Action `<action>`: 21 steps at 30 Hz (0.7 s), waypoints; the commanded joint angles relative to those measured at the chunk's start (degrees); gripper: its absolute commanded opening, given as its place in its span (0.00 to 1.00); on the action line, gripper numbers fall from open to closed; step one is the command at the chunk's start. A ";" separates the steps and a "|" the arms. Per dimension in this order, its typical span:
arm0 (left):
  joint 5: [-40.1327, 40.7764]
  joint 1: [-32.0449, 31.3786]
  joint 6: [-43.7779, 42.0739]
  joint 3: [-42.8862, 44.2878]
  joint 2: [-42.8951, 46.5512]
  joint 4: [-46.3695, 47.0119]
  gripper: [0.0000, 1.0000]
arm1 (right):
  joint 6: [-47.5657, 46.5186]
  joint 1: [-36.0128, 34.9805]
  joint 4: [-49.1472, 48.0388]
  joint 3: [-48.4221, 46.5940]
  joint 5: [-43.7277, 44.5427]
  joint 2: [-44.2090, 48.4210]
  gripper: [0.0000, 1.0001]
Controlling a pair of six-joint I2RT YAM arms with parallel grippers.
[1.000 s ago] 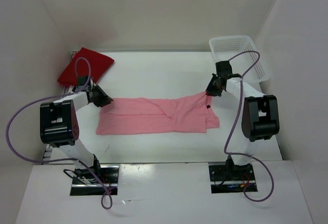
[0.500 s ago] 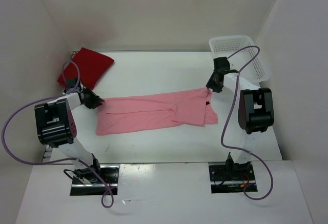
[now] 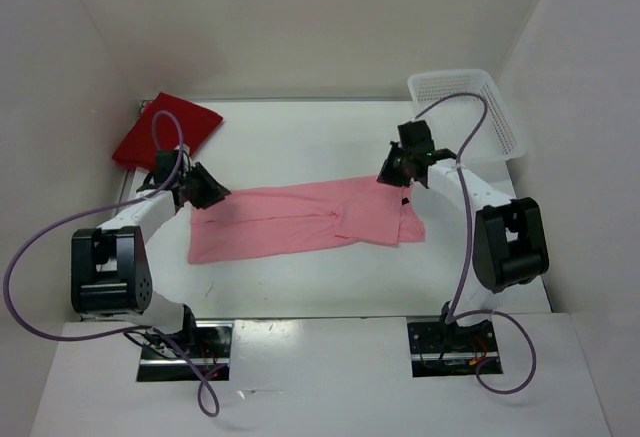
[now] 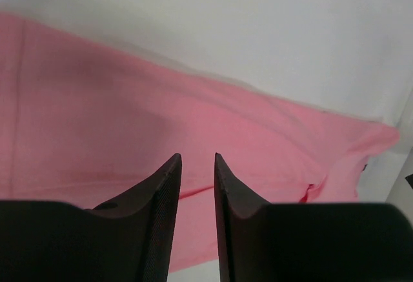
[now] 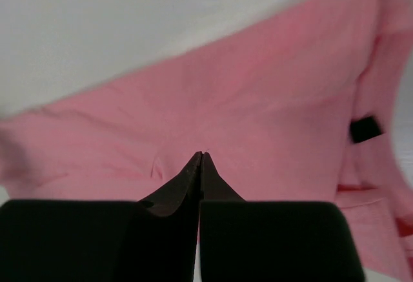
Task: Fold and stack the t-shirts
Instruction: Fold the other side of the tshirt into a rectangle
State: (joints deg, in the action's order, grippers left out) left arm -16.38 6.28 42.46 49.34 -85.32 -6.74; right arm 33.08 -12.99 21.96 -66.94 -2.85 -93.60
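Claw check: left claw (image 4: 197, 158) parted, right claw (image 5: 201, 155) clenched

Left claw's jaws stand slightly apart, empty, over the left end of the light pink t-shirt (image 3: 300, 220). Right claw is shut at its far right edge, no cloth visibly pinched. The shirt lies spread across the counter (image 3: 300, 142); a dark red t-shirt (image 3: 165, 129) sits at the far-left corner.

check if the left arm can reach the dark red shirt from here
Probably yes. The dark red shirt lies in the far left corner, just beyond the left gripper, with nothing lying between them.
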 commanded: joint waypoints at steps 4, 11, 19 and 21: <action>-0.92 1.00 1.14 -3.73 -4.23 0.33 0.35 | 6.99 -3.09 -5.87 9.62 -6.11 -2.37 0.00; -3.40 6.64 0.53 -6.10 -6.79 -0.02 0.36 | 9.10 -3.09 -3.77 10.86 -1.90 -5.63 0.01; -3.92 12.26 -0.53 -7.33 -3.99 -3.53 0.40 | 9.11 1.22 -3.23 11.75 -1.45 -4.23 0.02; -2.00 12.26 -2.28 -5.75 0.38 -5.29 0.40 | 8.32 0.61 -2.19 10.08 -2.07 -1.77 0.04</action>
State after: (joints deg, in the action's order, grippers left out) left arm -20.29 18.15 43.22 43.09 -90.39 -9.08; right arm 42.15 -12.45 20.08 -55.29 -6.57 -98.83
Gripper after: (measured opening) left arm 0.399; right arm 0.030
